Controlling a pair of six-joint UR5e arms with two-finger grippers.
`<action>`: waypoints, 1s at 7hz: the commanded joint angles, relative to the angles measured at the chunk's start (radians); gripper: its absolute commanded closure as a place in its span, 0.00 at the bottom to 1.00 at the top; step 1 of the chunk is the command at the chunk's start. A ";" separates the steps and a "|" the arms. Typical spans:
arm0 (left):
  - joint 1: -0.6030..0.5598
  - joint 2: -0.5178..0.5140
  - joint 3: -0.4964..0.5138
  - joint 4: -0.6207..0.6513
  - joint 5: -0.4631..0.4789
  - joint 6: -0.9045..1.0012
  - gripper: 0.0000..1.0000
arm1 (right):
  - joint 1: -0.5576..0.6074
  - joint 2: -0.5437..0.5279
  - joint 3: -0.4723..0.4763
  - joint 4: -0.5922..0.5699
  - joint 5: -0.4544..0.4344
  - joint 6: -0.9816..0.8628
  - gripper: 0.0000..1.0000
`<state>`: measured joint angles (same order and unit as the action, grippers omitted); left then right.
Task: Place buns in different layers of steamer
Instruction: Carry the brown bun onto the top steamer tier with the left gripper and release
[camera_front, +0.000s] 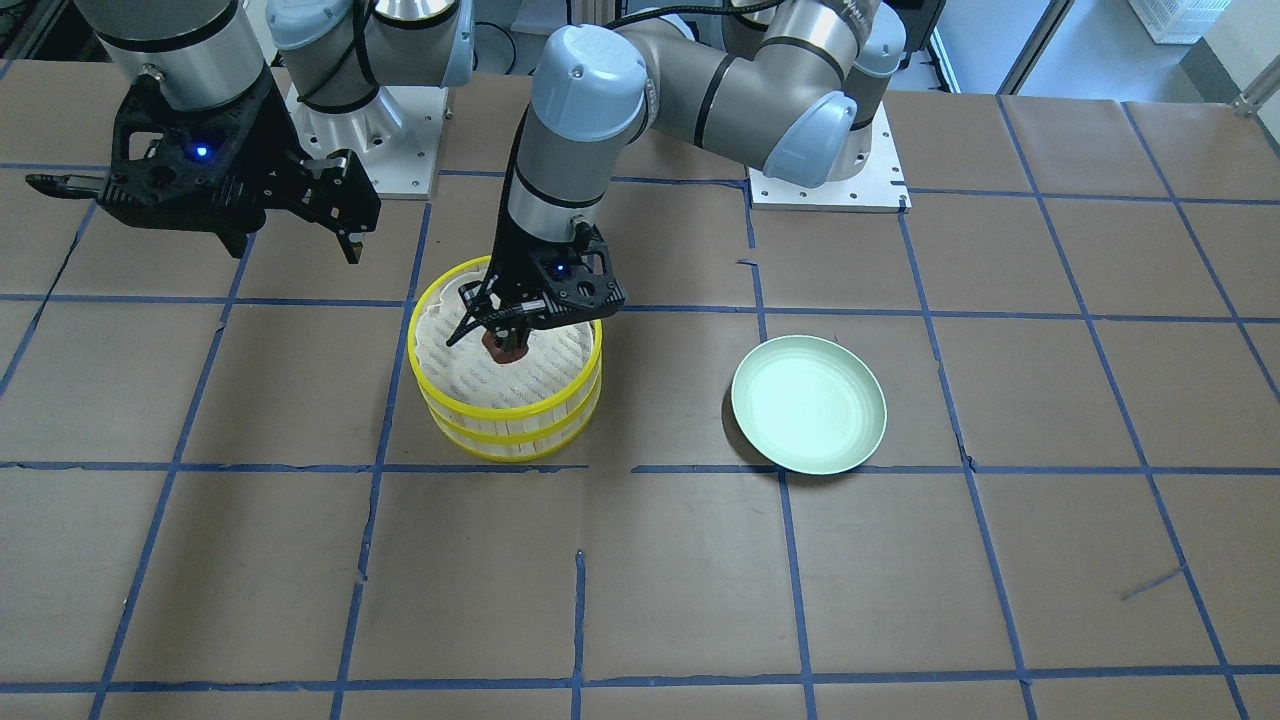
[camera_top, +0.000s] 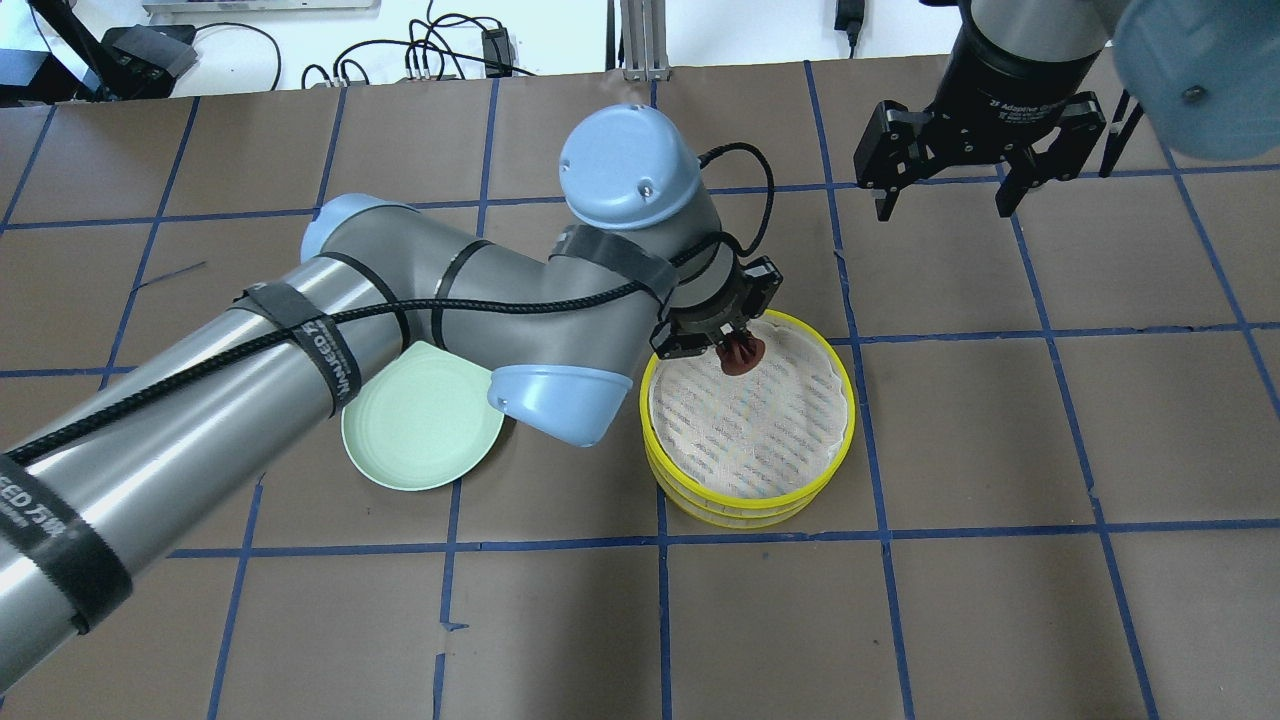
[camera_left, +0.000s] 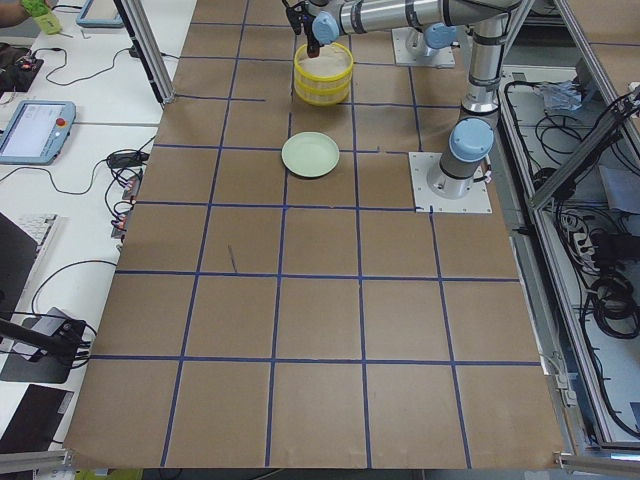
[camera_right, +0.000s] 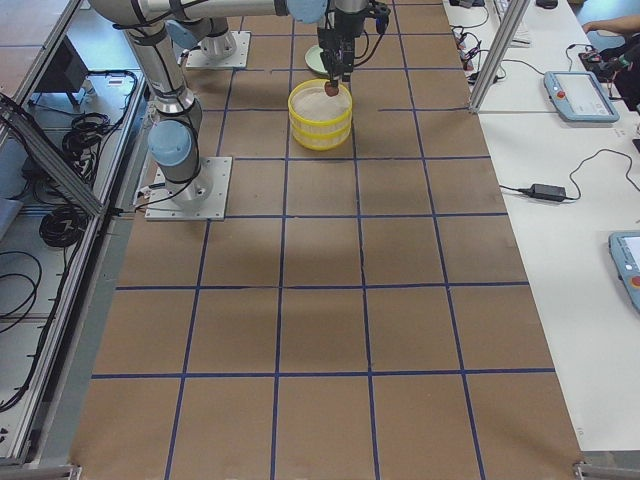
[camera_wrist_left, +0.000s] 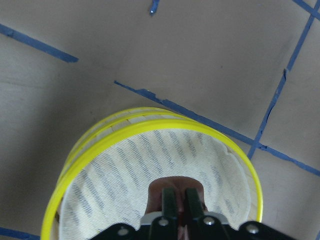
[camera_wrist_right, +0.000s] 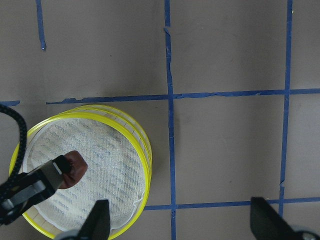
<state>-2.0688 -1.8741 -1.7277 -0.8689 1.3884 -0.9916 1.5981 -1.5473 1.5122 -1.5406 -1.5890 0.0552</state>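
Left fingers (camera_wrist_left: 169, 202) clenched on reddish-brown bun (camera_top: 743, 355), pinched between the tips. Steamer (camera_top: 750, 500) top layer (camera_front: 470, 375) sits just below them, so release looks like a short drop. Right fingers (camera_wrist_right: 98, 220) spread, nothing between, parked clear. White bun out of sight.

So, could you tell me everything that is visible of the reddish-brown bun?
The reddish-brown bun is a small, smooth, rounded block. The left gripper is shut on it from above, black fingers hiding part of its top. It sits within the yellow rim of the steamer, over the white liner on top, off centre. Whether it touches the liner cannot be told.
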 joint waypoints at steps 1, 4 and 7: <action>-0.025 -0.027 0.007 0.057 0.000 -0.033 0.01 | -0.001 0.000 0.000 0.001 0.001 0.000 0.02; 0.074 0.035 0.010 0.047 0.006 0.355 0.00 | -0.001 0.000 0.000 0.001 0.000 0.000 0.02; 0.389 0.171 0.051 -0.271 -0.041 0.900 0.00 | -0.001 0.000 0.000 -0.001 0.000 0.000 0.02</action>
<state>-1.8302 -1.7597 -1.7058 -0.9657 1.3780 -0.3067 1.5968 -1.5478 1.5115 -1.5390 -1.5892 0.0552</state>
